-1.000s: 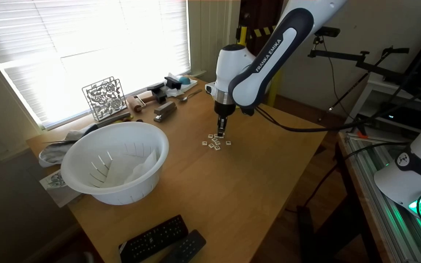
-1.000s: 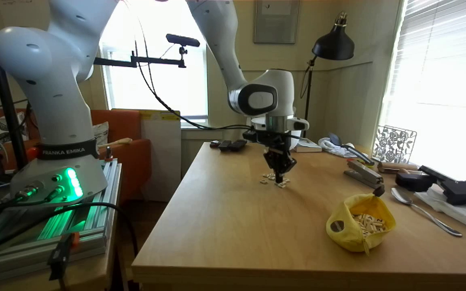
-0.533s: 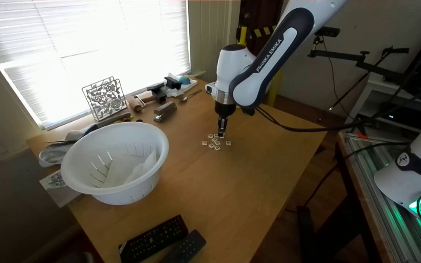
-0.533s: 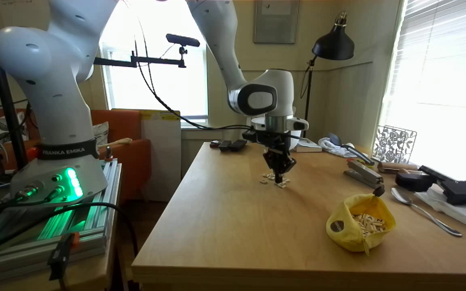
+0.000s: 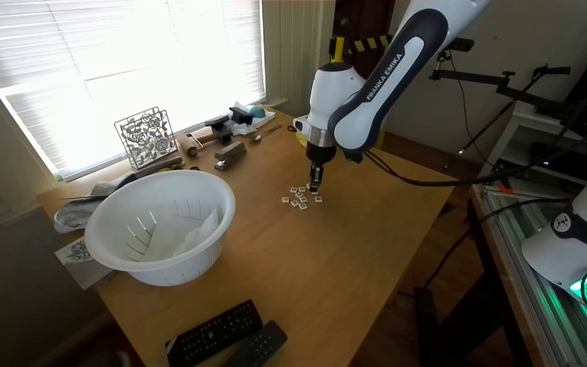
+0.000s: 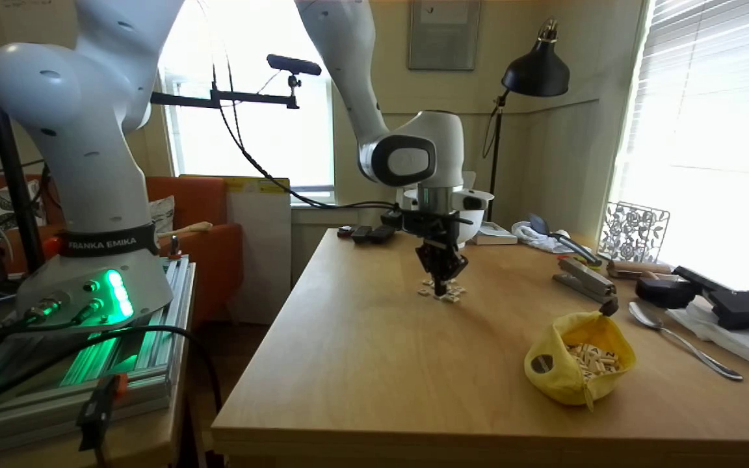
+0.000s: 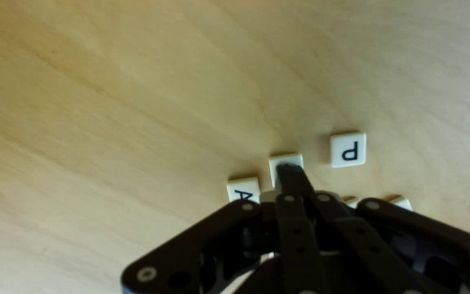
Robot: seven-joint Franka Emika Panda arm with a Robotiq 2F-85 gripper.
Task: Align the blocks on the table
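Observation:
Several small whitish letter tiles, the blocks (image 5: 303, 206), lie scattered in a loose cluster on the wooden table (image 5: 283, 265); they also show in the exterior view (image 6: 424, 292). My gripper (image 5: 315, 186) points down at the right back edge of the cluster, its tips at tile height (image 6: 440, 289). In the wrist view the fingers (image 7: 294, 175) are together, over a tile (image 7: 285, 160) whose letter they mostly cover. An "A" tile (image 7: 243, 189) lies just left, partly hidden, and a "P" tile (image 7: 348, 150) to the right. Two more tiles peek out behind the fingers.
A white bowl (image 5: 181, 274) stands beside the window edge, with remotes (image 5: 214, 331) at the near end. A yellow pouch (image 6: 556, 383) full of tiles sits near a spoon (image 6: 680, 341) and a stapler (image 6: 586, 279). A cable hangs from the arm.
My gripper has shifted a little, rightward in one exterior view and leftward in another. The tile under its tips seems to have slid along with it. The other tiles look unmoved.

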